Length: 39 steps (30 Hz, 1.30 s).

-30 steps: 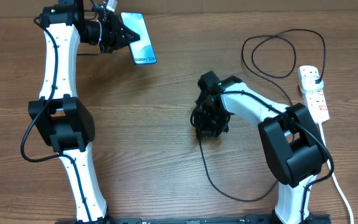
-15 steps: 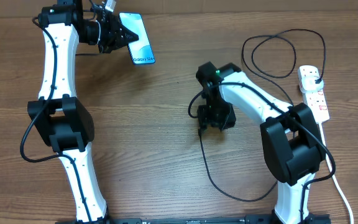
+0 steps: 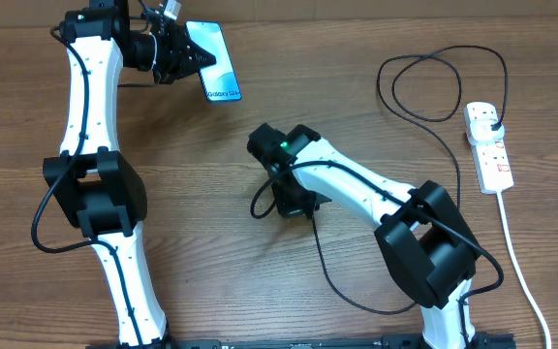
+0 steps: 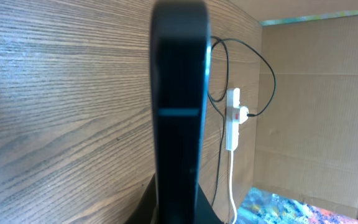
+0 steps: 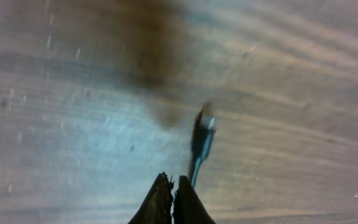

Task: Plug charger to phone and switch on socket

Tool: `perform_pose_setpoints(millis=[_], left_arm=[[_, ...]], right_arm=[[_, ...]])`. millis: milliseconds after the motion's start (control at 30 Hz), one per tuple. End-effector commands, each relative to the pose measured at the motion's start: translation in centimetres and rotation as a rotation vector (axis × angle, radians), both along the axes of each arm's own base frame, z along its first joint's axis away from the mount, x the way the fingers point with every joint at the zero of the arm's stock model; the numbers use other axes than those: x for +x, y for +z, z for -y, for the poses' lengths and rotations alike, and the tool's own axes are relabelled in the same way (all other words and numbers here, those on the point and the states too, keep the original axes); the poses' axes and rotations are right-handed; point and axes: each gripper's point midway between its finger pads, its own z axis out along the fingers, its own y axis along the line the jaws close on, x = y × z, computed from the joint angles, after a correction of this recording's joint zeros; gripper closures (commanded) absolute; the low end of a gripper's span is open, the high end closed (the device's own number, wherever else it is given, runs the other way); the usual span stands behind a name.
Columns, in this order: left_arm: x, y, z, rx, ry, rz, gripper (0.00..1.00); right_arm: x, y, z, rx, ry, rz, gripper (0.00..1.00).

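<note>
My left gripper is shut on the phone and holds it at the back left, lit screen up. In the left wrist view the phone stands edge-on between the fingers. At the table's middle, my right gripper is shut beside the charger near its end. Its connector tip lies just past the closed fingertips. The black cable runs down, round and up to the plug in the socket at the right edge.
The socket's thick white cord trails down the right side of the table. A cardboard wall stands behind the socket. The charger cable forms a wide loop left of the socket.
The right arm swung left across the middle of the table; its gripper opened and shut again. The left arm and phone have not moved.
</note>
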Motion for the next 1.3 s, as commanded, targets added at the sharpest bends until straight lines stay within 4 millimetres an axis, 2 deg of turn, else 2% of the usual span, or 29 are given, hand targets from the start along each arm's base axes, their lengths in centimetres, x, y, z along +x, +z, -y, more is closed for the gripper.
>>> perform_pose_setpoints(millis=[0, 200, 700, 833, 1067, 1133, 1267], left_arm=[[-0.5, 2.8, 0.6, -0.011, -0.027, 0.073, 0.96], [-0.5, 2.8, 0.6, -0.012, -0.027, 0.070, 0.96], [-0.5, 2.8, 0.6, -0.012, -0.027, 0.072, 0.96], [-0.5, 2.8, 0.6, -0.012, -0.027, 0.071, 0.96], [-0.5, 2.8, 0.6, -0.012, -0.028, 0.072, 0.96], [-0.5, 2.8, 0.6, -0.012, -0.027, 0.071, 0.96], [-0.5, 2.8, 0.6, -0.012, -0.028, 0.071, 0.96]], right_arm=[[1.9, -0.4, 1.2, -0.052, -0.068, 0.070, 0.96], [2.4, -1.2, 1.9, -0.048, -0.094, 0.067, 0.96], [1.0, -3.2, 1.9, -0.021, -0.099, 0.015, 0.96], [0.9, -3.8, 2.1, -0.018, -0.101, 0.018, 0.92], [-0.8, -5.9, 1.7, 0.117, -0.098, -0.107, 0.91], [-0.6, -6.2, 2.2, 0.140, -0.127, -0.120, 0.96], [0.2, -6.1, 3.4, 0.140, -0.169, -0.119, 0.96]])
